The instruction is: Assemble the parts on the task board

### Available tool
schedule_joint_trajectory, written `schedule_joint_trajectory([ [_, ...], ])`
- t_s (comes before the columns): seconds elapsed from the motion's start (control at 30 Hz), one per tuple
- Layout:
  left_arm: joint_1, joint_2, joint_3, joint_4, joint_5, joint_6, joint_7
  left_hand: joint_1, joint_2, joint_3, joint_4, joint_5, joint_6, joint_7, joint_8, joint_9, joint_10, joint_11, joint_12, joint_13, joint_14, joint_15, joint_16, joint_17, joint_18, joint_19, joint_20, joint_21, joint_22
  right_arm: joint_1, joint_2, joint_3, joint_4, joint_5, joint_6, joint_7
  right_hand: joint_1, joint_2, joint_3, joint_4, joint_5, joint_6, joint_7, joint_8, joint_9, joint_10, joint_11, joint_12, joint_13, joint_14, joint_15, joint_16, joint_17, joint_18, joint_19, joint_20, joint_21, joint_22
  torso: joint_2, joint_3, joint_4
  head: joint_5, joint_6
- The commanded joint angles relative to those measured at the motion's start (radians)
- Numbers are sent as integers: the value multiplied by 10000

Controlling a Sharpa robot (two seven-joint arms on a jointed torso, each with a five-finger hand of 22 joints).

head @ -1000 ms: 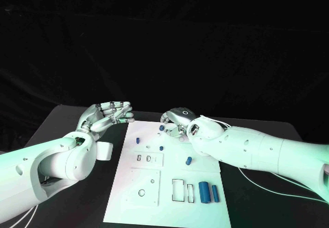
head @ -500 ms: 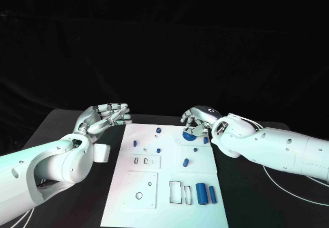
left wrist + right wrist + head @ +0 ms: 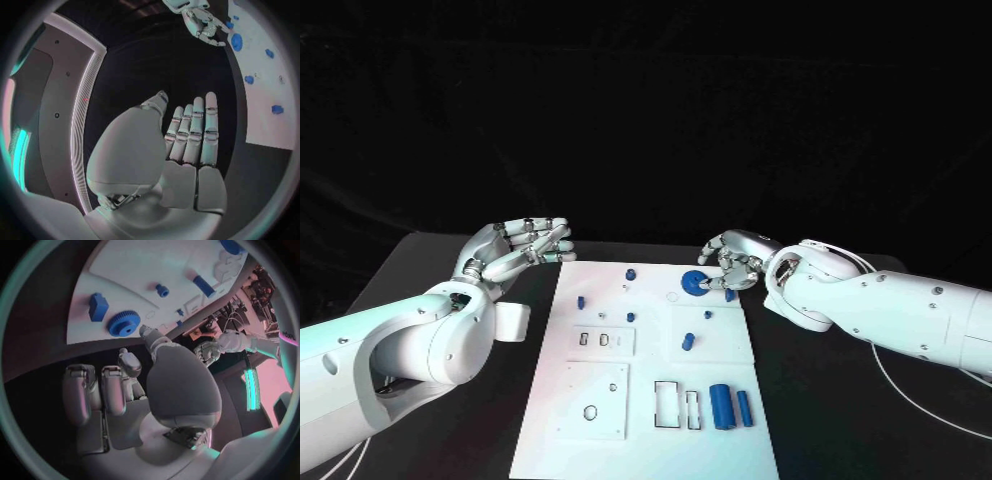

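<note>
Here the task board (image 3: 646, 370) is taken as the landmark on the black counter (image 3: 848, 420). A blue gear (image 3: 692, 282) is seen lying flat on the board near its far edge, with a small blue block (image 3: 731, 294) just beside it toward the right edge. The right hand (image 3: 733, 262) is held at the board's far right corner, close beside the gear; its fingers (image 3: 103, 390) are seen loosely curled and apart, and nothing is pinched between them, the gear lying clear of them in the right wrist view. The left hand (image 3: 519, 246) is raised beyond the board's far left corner, its fingers (image 3: 194, 132) drawn straight and pressed together, with nothing held. Two blue cylinders (image 3: 733, 406) lie side by side near the board's near edge, next to empty rectangular slots. The step in hand is judged to be the picking up of the gear, which is not yet grasped. Next, a closing of the right hand's fingers on the gear is called for.
</note>
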Motion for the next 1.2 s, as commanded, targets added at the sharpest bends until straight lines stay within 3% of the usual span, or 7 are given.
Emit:
schedule_joint_trajectory([
  [0.03,17,18,8,12,-8,210,35,-35,-96,54,-8,-39,-80,84,-36,-13,-64,6,-40,-12,-54,43,4,10,10,7,38,56,15,-12,84,-2,-121,491,693,-136,92,13,-74,89,-8,-91,12,58,32,-114,6,23,31,597,90,39,180,-58,224,72,30,1466,9,-10,10,3,-33],
  [0.3,17,26,8,4,-8,211,33,-35,-96,54,-8,-39,-80,84,-36,-13,-64,6,-40,-12,-54,43,4,10,10,7,38,56,15,-29,389,-14,-427,597,851,-145,233,64,-141,224,-10,-165,32,196,91,165,29,692,691,629,116,120,338,-64,245,100,43,1501,6,-23,41,5,-78],
  [0.7,17,22,8,-12,-8,200,28,-35,-96,54,-8,-39,-80,84,-36,-13,-64,6,-40,-12,-54,43,4,10,10,7,38,56,15,-42,578,-19,-691,620,953,-171,381,150,-32,295,16,-78,20,354,138,402,22,1199,1183,652,117,188,481,-89,317,107,109,1606,0,-24,4,42,-140],
  [1.2,17,33,8,-31,-8,230,0,-41,-93,59,-14,-36,-78,75,-35,-13,-63,2,-56,-9,-62,42,3,27,10,-9,39,72,22,-93,777,-40,-1025,362,1101,-237,513,198,144,297,108,-22,14,424,142,473,15,1398,1380,676,112,247,625,-108,366,103,158,1683,5,-26,12,55,-188],
])
